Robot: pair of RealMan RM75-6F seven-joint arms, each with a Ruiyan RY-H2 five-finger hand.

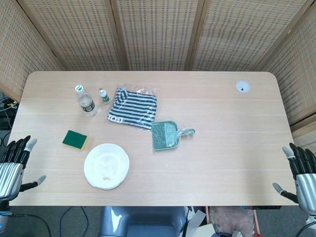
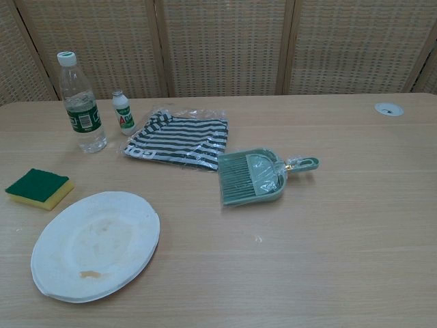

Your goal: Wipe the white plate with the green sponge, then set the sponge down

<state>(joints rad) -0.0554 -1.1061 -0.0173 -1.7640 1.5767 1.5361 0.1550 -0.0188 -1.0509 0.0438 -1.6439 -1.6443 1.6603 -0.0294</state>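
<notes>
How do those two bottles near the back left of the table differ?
The big bottle is tall and see-through, with a green label around its middle; the small bottle is much shorter and opaque white, with green and red print. The big bottle stands further left. Both stand upright, side by side and apart, each with a white cap.

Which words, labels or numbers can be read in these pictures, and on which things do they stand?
"AD": red letters on the small white bottle, partly readable; the rest is too small.
"BO": white letters on the packaged striped cloth, cut off at the fold.
Large water bottle: the green label carries print, too blurred to read.
Dustpan set, green sponge, white plate: no text visible.
</notes>
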